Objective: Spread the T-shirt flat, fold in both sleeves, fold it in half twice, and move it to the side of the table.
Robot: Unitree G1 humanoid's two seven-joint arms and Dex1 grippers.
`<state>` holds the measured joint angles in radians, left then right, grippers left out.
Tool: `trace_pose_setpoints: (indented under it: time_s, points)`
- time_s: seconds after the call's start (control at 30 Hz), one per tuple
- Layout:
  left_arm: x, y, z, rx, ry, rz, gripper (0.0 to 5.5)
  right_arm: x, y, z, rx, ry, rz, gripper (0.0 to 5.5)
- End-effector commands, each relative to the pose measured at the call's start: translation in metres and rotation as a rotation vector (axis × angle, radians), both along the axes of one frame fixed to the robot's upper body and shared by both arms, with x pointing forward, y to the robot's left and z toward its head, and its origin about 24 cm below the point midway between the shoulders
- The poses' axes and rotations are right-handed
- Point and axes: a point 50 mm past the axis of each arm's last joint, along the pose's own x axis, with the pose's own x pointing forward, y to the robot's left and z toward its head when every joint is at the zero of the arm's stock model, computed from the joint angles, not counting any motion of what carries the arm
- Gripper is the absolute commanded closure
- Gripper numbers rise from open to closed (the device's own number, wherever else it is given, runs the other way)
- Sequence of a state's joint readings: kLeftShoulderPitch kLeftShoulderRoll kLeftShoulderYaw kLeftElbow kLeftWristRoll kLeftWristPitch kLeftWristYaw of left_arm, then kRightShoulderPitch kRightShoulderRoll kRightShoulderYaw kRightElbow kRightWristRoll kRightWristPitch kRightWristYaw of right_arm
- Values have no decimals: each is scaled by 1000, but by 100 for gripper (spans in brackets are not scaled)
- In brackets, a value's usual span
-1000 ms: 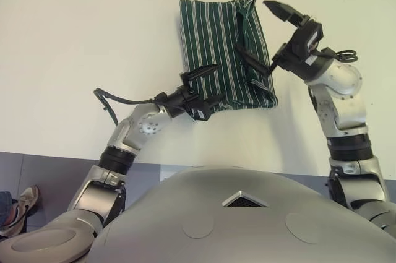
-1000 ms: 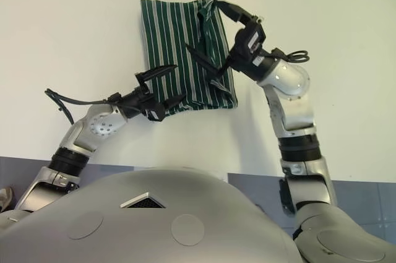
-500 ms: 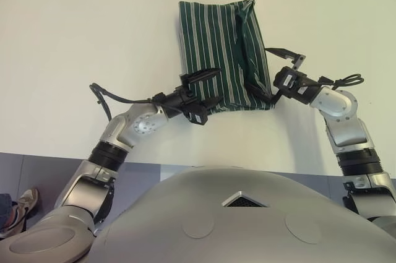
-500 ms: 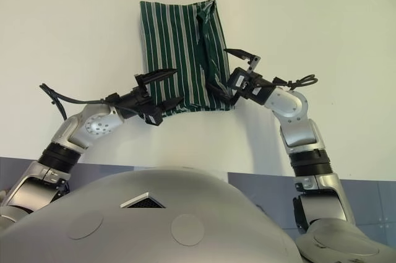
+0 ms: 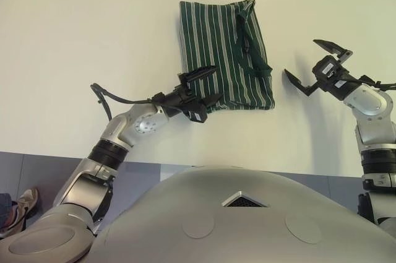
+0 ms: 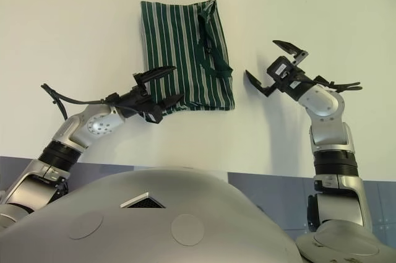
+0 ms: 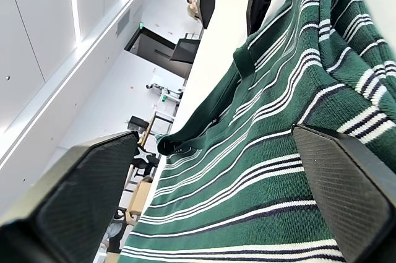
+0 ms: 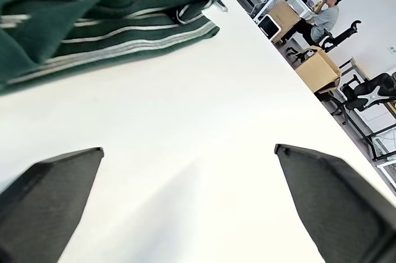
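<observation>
The white table (image 5: 74,40) holds the T-shirt (image 5: 216,46), a folded green striped rectangle at its far middle. The left gripper (image 5: 215,83) hovers wide open at the shirt's near-left corner. The right gripper (image 5: 301,57) - equally wide - is over bare table beside the right edge. For a clean halving, both should pinch every layer at matching corners - evenly.

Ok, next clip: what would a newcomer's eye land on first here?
The green striped T-shirt, folded into a rectangle, lies in the middle of the white table. The left hand is open at the shirt's near left corner. The right hand is open to the shirt's right, clear of the cloth.
</observation>
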<state>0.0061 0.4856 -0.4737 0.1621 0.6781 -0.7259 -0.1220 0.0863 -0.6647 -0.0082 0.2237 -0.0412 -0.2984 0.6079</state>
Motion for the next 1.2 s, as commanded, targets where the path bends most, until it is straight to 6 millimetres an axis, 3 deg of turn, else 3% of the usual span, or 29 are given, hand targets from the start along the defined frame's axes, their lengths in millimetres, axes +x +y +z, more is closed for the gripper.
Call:
trace_pose_setpoints:
  time_s: [0.03,0.1,0.2,0.3,0.43,0.53,0.6,0.7,0.83,1.07,1.2]
  points:
    - [-4,24,-8,58,87,69,94,-4,-3,13,-3,-46,62,34]
    - [8,30,27,-148,27,130,94,-11,-3,26,-41,-85,151,34]
    - [13,58,75,-363,-41,190,94,-25,-14,34,-184,-41,290,34]
    - [-1,77,90,-379,10,150,94,-44,-14,35,-249,36,431,34]
    - [-22,97,75,-137,138,70,94,-63,-1,31,-250,110,581,34]
    - [-43,109,36,250,274,-8,94,-69,10,22,-245,152,635,34]
    - [-52,107,19,376,310,-55,94,-69,15,18,-244,161,653,34]
    - [-57,106,9,487,323,-94,94,-71,28,13,-226,160,697,34]
    - [-53,110,6,547,300,-87,94,-69,41,7,-233,159,744,34]
    - [-42,101,5,542,221,-83,94,-61,47,0,-247,139,732,34]
    - [-41,94,5,522,203,-96,91,-54,43,-4,-286,135,695,89]
